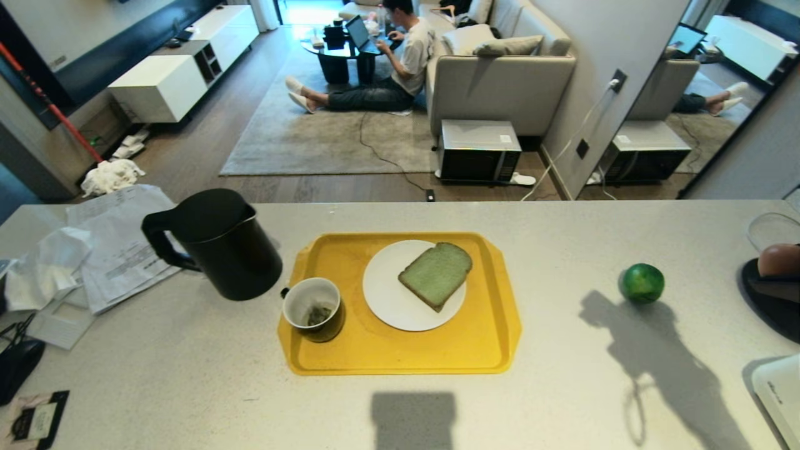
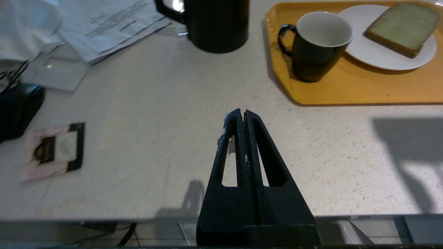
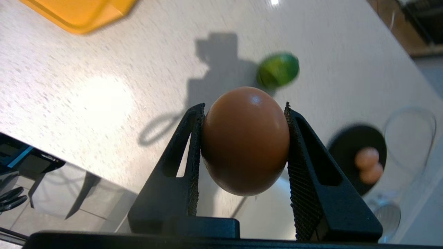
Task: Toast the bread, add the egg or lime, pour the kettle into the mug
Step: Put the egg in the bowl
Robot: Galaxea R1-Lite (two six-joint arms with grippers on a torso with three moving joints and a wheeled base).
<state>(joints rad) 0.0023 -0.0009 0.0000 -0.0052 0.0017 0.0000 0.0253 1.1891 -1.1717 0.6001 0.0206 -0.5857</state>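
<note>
One egg (image 3: 245,140) clamped in right gripper (image 3: 244,110) above counter (image 1: 562,387) right edge; lime (image 3: 278,70) blurred beyond; left gripper (image 2: 243,116) jaws together, parked at near edge.

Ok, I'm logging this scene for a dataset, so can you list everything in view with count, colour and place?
counter: one, pale speckled, foreground
tray: one, yellow, centre of counter
plate: one, white, on tray
bread: one, pale green, on plate
mug: one, dark outside and white inside, on tray left of plate
kettle: one, black, left of tray
lime: one, green, right of tray
egg: one, brown, in right tool
eggs: two, brown, on black dish at counter's right edge
papers: pile, white, far left
microwave: one, grey, on floor
sofa: one, beige, behind
person: one, sitting on rug with laptop
left tool: black, shut, over bare counter
right tool: black, gripping egg above counter
</note>
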